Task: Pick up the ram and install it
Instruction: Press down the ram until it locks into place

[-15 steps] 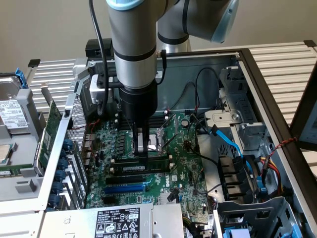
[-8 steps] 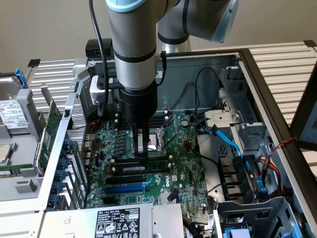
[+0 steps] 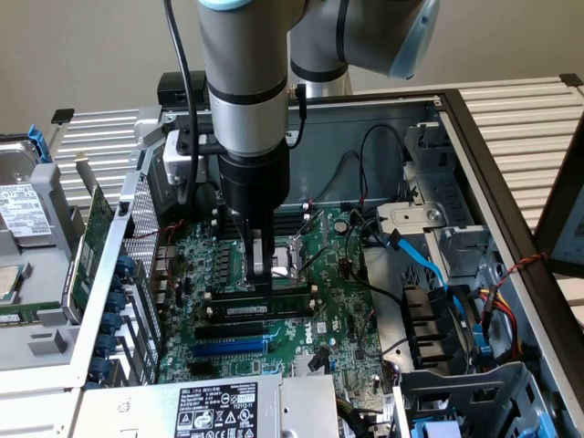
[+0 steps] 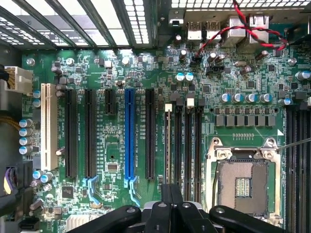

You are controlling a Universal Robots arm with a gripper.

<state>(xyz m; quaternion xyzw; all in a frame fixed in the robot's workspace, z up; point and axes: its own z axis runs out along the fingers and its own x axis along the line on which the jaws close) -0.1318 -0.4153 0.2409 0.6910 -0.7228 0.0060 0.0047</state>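
The ram (image 3: 274, 308) is a thin green stick with a white label, standing on edge in the memory slot nearest the long black and blue slots on the motherboard (image 3: 342, 315). In the wrist view the ram (image 4: 168, 145) appears edge-on as a pale line running under my fingers. My gripper (image 3: 263, 285) points straight down over the stick's middle, with its jaws shut together. Seen from the wrist, the gripper (image 4: 171, 194) sits in line with that slot. Whether the tips touch the ram's top edge I cannot tell.
The open CPU socket (image 4: 241, 184) lies just beyond the memory slots. A blue slot (image 4: 129, 136) and black slots flank the ram's other side. Blue and black cables (image 3: 420, 260) crowd the exterior view's right. A power supply (image 3: 219, 406) sits in front, and a green expansion card (image 3: 91, 246) leans outside the case.
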